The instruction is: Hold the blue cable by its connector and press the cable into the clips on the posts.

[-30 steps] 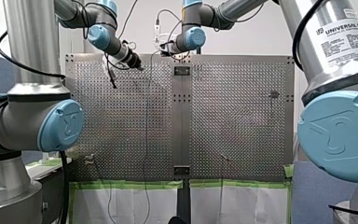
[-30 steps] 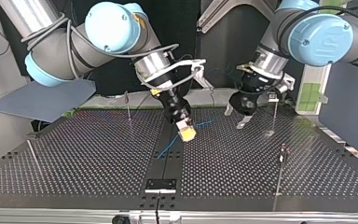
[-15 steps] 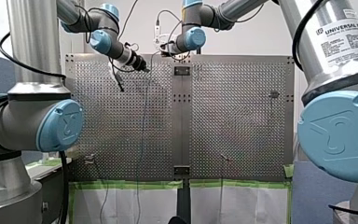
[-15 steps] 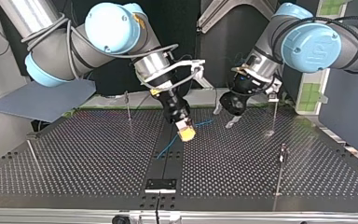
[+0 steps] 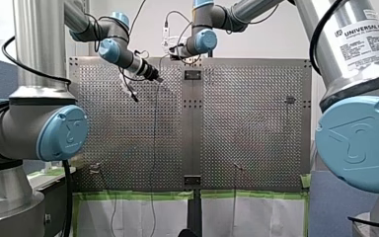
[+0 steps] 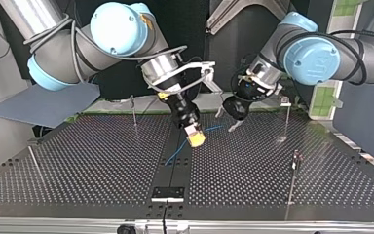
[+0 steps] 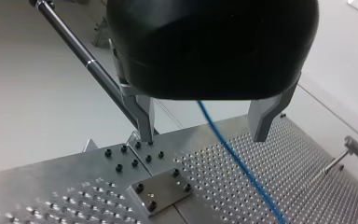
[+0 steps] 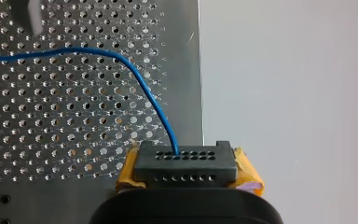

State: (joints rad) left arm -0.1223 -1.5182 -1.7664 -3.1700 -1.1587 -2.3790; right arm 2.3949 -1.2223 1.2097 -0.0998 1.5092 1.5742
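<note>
While my right gripper (image 6: 195, 138) pinches the connector (image 8: 185, 163), my left gripper (image 7: 203, 138) — fingers (image 7: 142, 116) spread — overhangs the blue cable (image 8: 145, 89).

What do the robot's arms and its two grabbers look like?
Both my left arm and my right arm are silver tubes with round light-blue caps at the joints and black cables looping along them. A white printed label sits on my right arm. Rounded and black, my left gripper has two grey metal fingers; my right gripper is black with yellow pads.
</note>
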